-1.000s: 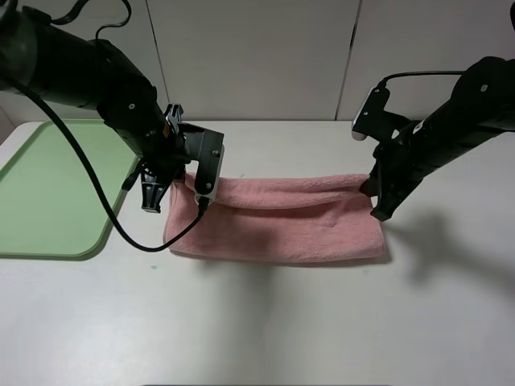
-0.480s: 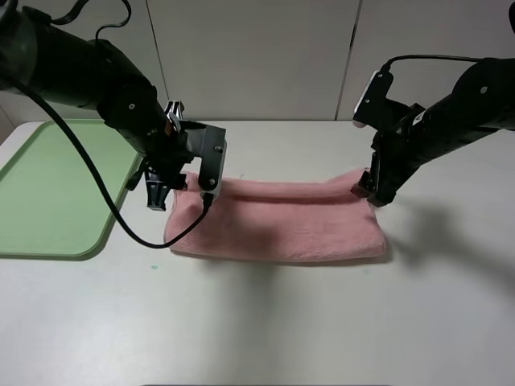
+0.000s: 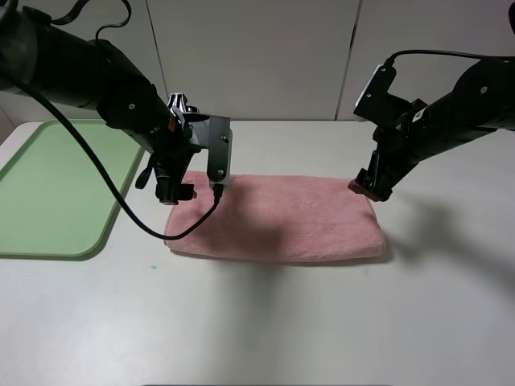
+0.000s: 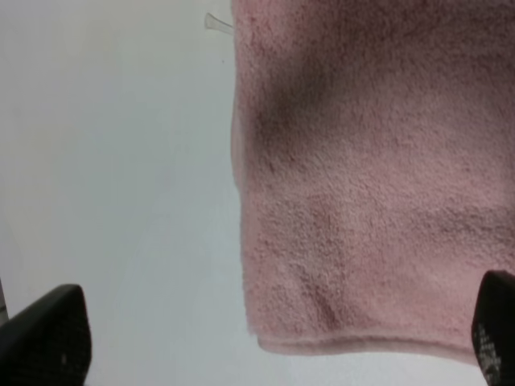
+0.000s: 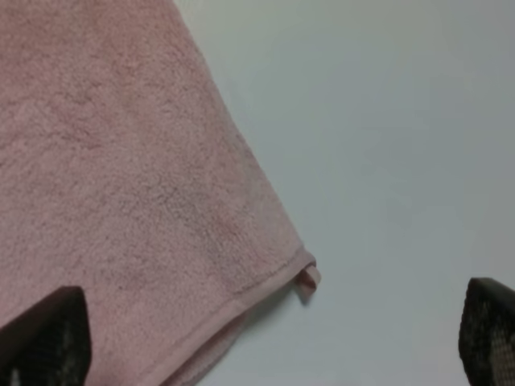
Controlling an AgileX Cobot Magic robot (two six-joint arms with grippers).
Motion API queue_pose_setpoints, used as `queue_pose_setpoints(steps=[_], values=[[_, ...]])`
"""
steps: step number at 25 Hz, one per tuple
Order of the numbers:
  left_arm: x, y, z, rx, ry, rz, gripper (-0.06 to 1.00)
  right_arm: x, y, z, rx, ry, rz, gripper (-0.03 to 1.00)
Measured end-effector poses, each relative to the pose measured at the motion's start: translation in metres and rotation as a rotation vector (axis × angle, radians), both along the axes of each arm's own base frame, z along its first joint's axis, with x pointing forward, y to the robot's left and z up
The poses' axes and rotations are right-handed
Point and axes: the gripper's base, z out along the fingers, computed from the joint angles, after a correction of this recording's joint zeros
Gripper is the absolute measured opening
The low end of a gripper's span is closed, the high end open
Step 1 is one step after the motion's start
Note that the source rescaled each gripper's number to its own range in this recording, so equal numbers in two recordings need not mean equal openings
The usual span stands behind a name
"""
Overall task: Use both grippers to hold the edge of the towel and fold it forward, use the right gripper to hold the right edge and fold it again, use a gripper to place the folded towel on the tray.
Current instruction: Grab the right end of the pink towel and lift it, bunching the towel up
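On the table (image 3: 265,322), right of the tray (image 3: 48,193), lay the towel (image 3: 278,217), folded once (soft, limp, likely light). Left gripper (image 3: 173,193) and right gripper (image 3: 364,187) hovered over its far corners, jaws wide, empty. Best hold: its right edge (image 3: 376,229).

We hold nothing: left gripper (image 3: 170,191), jaws spread wide, tips pointing down; right gripper (image 3: 368,187), jaws equally wide, tilted down and inward.

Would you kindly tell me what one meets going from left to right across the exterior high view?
tray → left claw, at the left end of the cloth → towel → right claw, at its right end.
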Motion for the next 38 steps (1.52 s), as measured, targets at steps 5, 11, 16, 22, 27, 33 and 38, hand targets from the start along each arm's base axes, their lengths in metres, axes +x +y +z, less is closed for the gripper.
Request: queue_pose_setpoints(steps=[5,11,16,22,27,33,38], values=[[0.000,0.000,0.000,0.000,0.000,0.000,0.95,0.000,0.000,0.000,0.001,-0.001,-0.001,1.00],[0.000,0.001,0.000,0.005,0.005,0.004,0.99,0.000,0.000,0.000,0.001,-0.001,-0.001,1.00],[-0.001,0.001,-0.001,0.010,0.011,0.008,1.00,0.000,0.000,0.000,0.001,-0.001,-0.001,1.00],[0.001,-0.001,0.001,-0.012,-0.009,-0.002,1.00,0.000,0.000,0.000,0.001,-0.001,-0.001,1.00],[0.002,-0.004,0.002,-0.039,-0.032,-0.014,1.00,0.001,0.000,0.000,0.001,-0.007,-0.002,1.00],[-0.004,-0.001,0.001,-0.017,0.027,0.059,1.00,0.002,0.000,0.001,0.005,-0.022,-0.007,1.00],[-0.019,0.010,0.022,0.007,0.092,0.240,1.00,0.002,0.000,0.001,0.005,-0.023,-0.007,1.00]])
